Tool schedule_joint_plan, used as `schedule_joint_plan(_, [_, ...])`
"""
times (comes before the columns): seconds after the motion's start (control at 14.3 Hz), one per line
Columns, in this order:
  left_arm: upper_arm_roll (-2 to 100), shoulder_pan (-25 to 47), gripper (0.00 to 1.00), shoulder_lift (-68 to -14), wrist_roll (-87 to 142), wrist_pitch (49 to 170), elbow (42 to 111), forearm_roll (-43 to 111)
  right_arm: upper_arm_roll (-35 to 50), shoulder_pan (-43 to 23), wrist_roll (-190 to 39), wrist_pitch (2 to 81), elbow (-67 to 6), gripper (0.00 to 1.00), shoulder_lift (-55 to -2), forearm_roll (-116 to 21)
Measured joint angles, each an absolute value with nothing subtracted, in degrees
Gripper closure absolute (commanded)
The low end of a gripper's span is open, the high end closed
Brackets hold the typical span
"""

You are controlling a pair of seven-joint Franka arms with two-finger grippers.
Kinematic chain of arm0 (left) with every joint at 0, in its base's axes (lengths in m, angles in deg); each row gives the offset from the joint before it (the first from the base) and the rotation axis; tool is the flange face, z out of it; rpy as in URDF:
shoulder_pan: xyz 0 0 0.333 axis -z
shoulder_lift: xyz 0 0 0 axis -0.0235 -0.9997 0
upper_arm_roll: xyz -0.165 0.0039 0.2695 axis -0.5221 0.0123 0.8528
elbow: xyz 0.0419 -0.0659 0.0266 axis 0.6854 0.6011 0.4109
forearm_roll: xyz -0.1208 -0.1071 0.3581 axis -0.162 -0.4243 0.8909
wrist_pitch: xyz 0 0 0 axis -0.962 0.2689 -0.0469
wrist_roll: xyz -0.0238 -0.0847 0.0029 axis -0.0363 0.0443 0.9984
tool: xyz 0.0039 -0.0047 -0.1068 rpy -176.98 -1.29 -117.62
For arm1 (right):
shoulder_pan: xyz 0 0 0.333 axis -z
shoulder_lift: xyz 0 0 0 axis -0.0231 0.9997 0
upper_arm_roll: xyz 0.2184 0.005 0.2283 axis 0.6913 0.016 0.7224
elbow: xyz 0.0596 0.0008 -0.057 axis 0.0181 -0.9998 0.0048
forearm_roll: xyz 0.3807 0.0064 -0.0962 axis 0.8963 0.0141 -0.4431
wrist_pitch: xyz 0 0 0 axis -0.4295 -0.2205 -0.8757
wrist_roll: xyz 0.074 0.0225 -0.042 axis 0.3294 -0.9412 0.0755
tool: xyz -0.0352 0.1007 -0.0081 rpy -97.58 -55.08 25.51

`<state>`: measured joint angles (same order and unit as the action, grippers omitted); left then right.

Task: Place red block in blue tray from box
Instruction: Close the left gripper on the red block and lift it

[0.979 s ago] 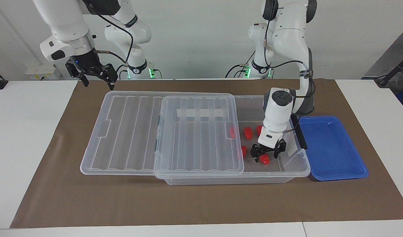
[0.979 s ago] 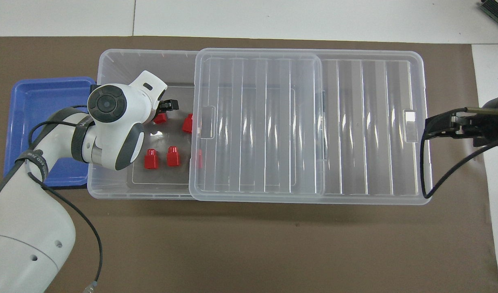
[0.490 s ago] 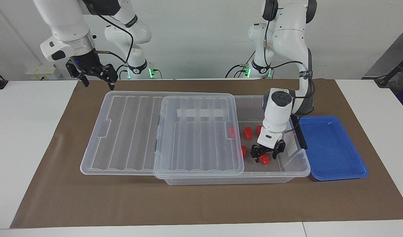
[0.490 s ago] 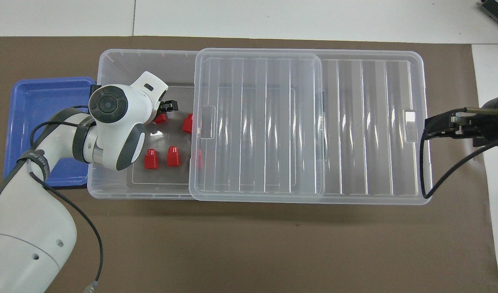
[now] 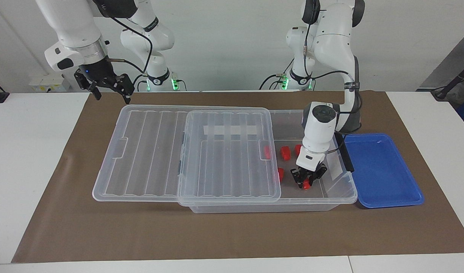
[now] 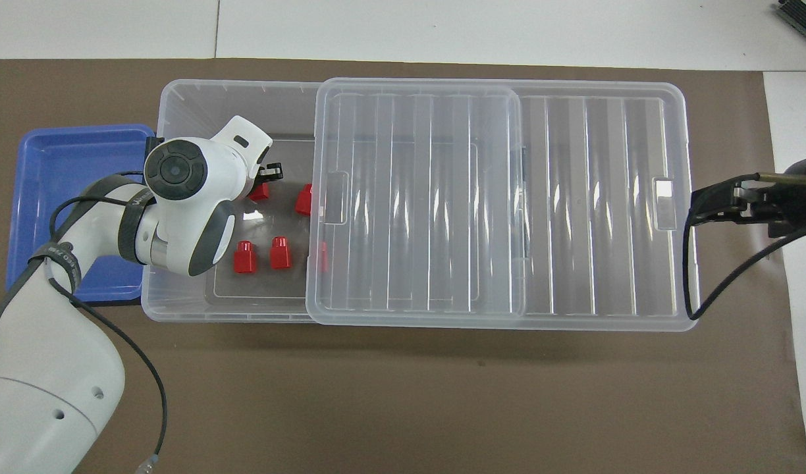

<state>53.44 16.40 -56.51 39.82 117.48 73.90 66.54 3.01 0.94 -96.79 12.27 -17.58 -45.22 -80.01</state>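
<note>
Clear plastic formed the box (image 5: 332, 197), whose lid (image 5: 186, 151) lay slid toward the right arm's end, leaving the end by the blue tray (image 5: 383, 172) uncovered. Down in that uncovered part, the left gripper (image 5: 307, 182) was closing its fingers on a red block (image 5: 306, 184), low by the box floor. Other blocks (image 6: 245, 256) lay nearby on the floor, nearer the robots, one partly under the lid's edge. Just beside the box sat the tray, on the brown mat (image 5: 232, 235). Over the mat's corner by the lid, the right gripper (image 5: 110, 94) waited with fingers spread wide, holding nothing.
</note>
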Motion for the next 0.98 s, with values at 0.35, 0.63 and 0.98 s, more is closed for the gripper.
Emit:
schedule_joint_plan(0.35, [53.44, 16.40, 1.00, -56.51, 39.82, 117.47, 73.90, 66.54, 3.01, 0.94, -96.79, 12.27, -17.59, 0.00, -45.22, -80.01])
schedule_joint_plan(0.63, [53.44, 16.39, 1.00, -56.51, 39.82, 115.64, 73.27, 66.54, 3.01, 0.94, -96.79, 12.27, -17.58, 0.00, -45.22, -80.01])
schedule_joint_plan(0.98, [53.07, 16.47, 1.00, -56.34, 39.84, 103.25, 66.92, 66.53, 3.01, 0.94, -96.79, 12.27, -17.58, 0.00, -45.22, -80.01])
